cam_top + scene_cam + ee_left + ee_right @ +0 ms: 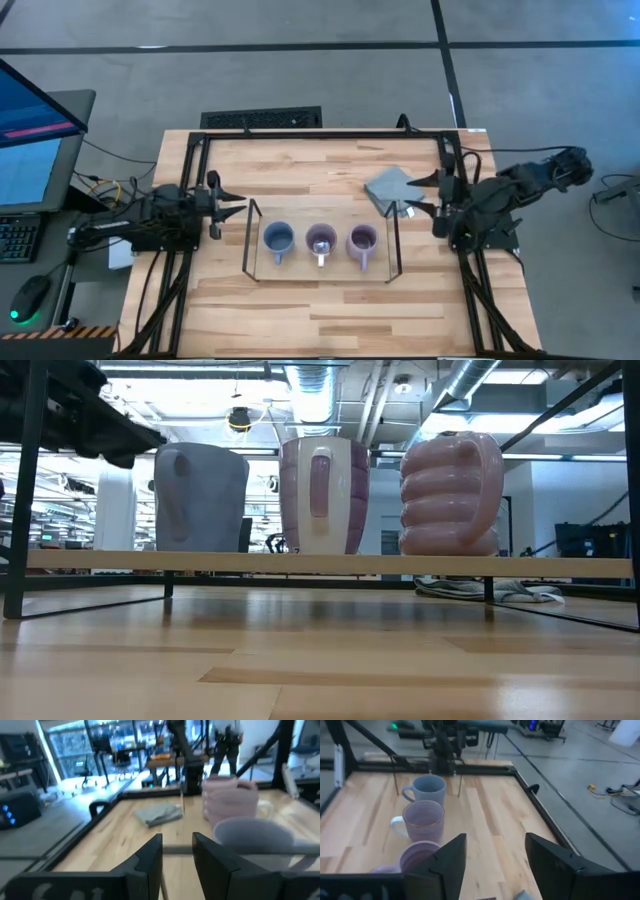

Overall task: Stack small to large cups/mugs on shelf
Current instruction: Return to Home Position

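Observation:
Three mugs stand upright in a row on the shelf's wood board (320,563): a blue-grey mug (277,239) at the left, a white-striped lavender mug (321,240) in the middle, a ribbed lavender mug (361,240) at the right. In the low view they show as the blue-grey mug (201,497), the middle mug (322,495) and the ribbed mug (450,493). My left gripper (238,202) hovers open beside the shelf's left wire frame (248,243). My right gripper (420,195) is open above the grey cloth, right of the shelf. Neither touches anything.
A folded grey cloth (392,189) lies on the table behind the shelf's right end. A black metal frame (320,134) runs around the table. Bare wood shows in front of the shelf (320,310). A monitor and keyboard stand off the table's left side.

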Motion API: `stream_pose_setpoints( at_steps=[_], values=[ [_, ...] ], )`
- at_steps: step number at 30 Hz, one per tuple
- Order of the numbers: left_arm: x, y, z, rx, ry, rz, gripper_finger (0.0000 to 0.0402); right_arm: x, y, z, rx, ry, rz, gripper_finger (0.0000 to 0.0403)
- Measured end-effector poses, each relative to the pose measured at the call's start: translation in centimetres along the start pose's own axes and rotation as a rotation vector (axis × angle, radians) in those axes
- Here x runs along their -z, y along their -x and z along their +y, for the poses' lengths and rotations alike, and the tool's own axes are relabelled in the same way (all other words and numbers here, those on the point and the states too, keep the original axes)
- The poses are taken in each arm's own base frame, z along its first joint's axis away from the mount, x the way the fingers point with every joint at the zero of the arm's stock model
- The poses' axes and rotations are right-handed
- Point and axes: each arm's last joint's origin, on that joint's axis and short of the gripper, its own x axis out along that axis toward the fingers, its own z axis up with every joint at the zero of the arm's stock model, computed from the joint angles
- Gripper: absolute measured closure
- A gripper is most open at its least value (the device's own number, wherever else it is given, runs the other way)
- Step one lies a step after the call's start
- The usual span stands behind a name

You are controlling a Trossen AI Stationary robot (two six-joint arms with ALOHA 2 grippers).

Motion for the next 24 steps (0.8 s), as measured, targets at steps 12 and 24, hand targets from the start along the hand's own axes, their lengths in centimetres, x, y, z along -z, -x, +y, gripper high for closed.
stream_pose_setpoints(
  at_steps=[12,24],
  values=[
    [-0.3,0.0,0.1,-0.039,-0.046,-0.021,0.0303,8.9,-1.1,-1.1,0.056,-0.005,-0.23,0.0179],
    [-0.2,0.2,1.0,-0.333,-0.16,0.034,0.0303,12.8,-2.4,-3.9,0.425,-0.015,-0.216,0.0178]
  ],
)
